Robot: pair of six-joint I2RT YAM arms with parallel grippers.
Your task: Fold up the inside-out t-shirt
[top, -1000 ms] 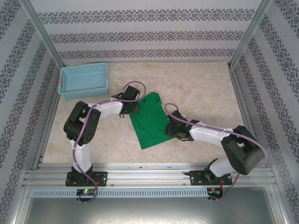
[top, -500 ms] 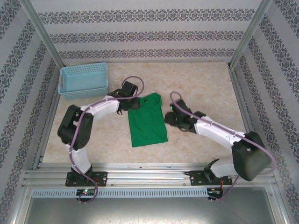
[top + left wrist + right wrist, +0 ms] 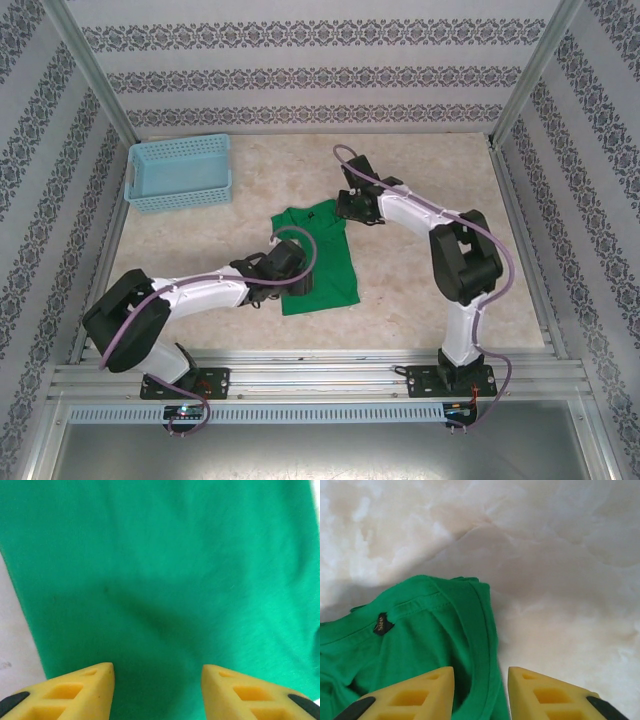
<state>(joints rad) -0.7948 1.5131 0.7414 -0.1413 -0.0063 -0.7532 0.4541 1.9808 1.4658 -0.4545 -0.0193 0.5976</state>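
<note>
Shirt (image 3: 322,262) lies mid-desk, flat, folded to a narrow, roughly rectangular shape, long axis running away from the arm bases, collar end at the far side. Left claw (image 3: 296,280) sits over the near-left part of the shirt, arm stretched low across the desk (image 3: 420,280) from the left. Right claw (image 3: 347,207) is at the far-right corner of the shirt, by the collar, arm reaching well forward. Top view gives layout, but finger state is too small to read there. Left wrist view fills that in: left claw (image 3: 157,675) fingers (image 3: 85,690) stand well apart, nothing between them, smooth green cloth (image 3: 165,570) under and ahead of them, a strip of pale desk (image 3: 12,630) along the left edge. Can't tell whether the tips touch the cloth. Right wrist view: right claw (image 3: 481,680) fingers (image 3: 540,695) are apart with a narrower gap, and the ribbed collar band (image 3: 482,630) runs into that gap. Can't tell whether the fingers touch the band. Same view shows a small dark label (image 3: 382,624) sewn on a seam just inside the neck and some bunched folds at lower left, neither readable from above. Marbled desk (image 3: 560,580) beyond the collar. Light blue basket (image 3: 180,170) sits at the far-left corner of the desk, well apart from the shirt and both claws.
</note>
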